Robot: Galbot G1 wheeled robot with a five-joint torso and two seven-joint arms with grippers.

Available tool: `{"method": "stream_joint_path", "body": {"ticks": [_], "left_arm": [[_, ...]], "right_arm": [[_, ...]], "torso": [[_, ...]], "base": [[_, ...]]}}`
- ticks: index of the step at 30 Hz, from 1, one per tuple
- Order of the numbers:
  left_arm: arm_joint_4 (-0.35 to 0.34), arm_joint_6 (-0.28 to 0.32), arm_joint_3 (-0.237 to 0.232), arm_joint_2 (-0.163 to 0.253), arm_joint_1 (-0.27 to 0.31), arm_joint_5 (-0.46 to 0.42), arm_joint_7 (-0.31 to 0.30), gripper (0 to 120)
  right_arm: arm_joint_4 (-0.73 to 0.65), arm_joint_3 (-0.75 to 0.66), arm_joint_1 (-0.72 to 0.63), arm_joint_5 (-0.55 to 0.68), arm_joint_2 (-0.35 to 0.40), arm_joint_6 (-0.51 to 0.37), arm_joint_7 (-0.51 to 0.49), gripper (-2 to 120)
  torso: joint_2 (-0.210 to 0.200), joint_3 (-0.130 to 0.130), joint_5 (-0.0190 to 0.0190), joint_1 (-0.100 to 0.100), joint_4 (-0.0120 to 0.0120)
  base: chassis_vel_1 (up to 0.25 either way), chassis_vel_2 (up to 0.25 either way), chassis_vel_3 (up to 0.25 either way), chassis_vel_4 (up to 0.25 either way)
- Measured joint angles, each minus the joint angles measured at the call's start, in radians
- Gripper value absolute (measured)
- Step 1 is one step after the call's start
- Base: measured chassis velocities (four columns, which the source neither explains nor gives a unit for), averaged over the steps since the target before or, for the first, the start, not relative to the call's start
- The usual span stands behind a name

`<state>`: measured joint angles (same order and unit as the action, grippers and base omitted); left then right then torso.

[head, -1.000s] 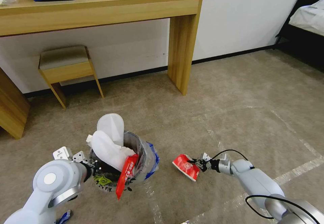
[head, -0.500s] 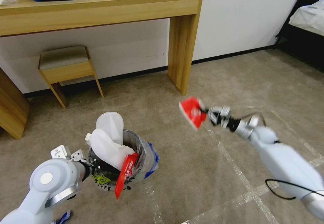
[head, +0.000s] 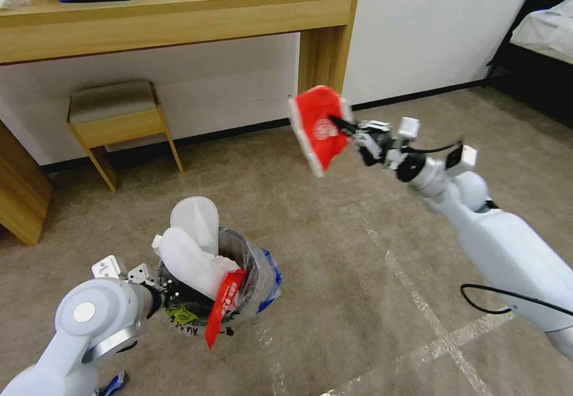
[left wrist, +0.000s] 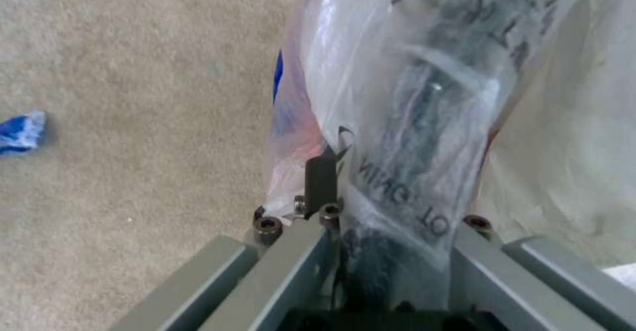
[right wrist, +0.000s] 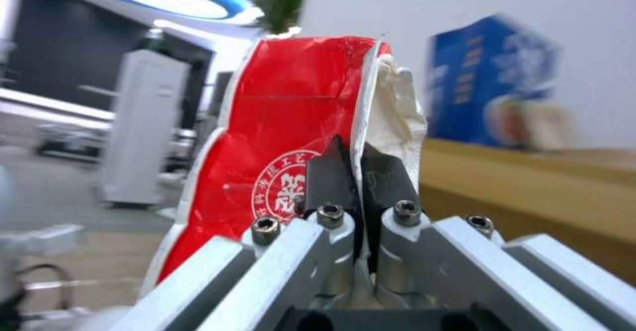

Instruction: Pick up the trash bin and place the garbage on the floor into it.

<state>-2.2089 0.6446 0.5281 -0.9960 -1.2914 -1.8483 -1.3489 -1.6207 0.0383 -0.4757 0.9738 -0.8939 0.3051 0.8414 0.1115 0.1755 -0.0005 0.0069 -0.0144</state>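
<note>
Already most of the job looks done: the trash bin (head: 230, 288) holds two white slipper soles (head: 191, 247) and a red wrapper (head: 222, 308) draped over its rim, though a blue scrap (left wrist: 20, 131) lies on the floor (head: 358, 277) just beside it. Clamped tight on the squashed red carton (head: 319, 126), the right gripper (head: 349, 129) carries it high in the air, with the bin well below and off to its left. The left gripper (left wrist: 391, 206) pinches the bin's bagged rim, jaws closed on it. Dropping the carton in remains, I judge, then the blue scrap.
</note>
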Motion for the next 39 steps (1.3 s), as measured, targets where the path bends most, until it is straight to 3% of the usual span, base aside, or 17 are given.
{"method": "stream_joint_path", "body": {"ticks": [2,13,39], "left_arm": [[0.002,-0.002,-0.004,-0.004,0.005,0.000,0.000,0],[0.003,-0.003,0.002,-0.005,0.003,-0.003,0.001,0],[0.003,-0.002,-0.005,-0.008,0.010,-0.010,0.003,0]], "right_arm": [[0.010,0.121,0.031,-0.033,-0.054,-0.003,-0.002,0],[0.091,0.341,0.073,-0.115,-0.153,0.019,0.016,0],[0.250,0.416,-0.001,-0.230,-0.284,0.062,0.074,0]], "torso": [[0.000,0.000,0.0003,0.000,0.0003],[0.000,0.000,0.0000,0.000,0.0003],[0.000,0.000,0.0004,0.000,0.0001]], "base": [[0.000,0.000,0.000,0.000],[0.000,0.000,0.000,0.000],[0.000,0.000,0.000,0.000]]}}
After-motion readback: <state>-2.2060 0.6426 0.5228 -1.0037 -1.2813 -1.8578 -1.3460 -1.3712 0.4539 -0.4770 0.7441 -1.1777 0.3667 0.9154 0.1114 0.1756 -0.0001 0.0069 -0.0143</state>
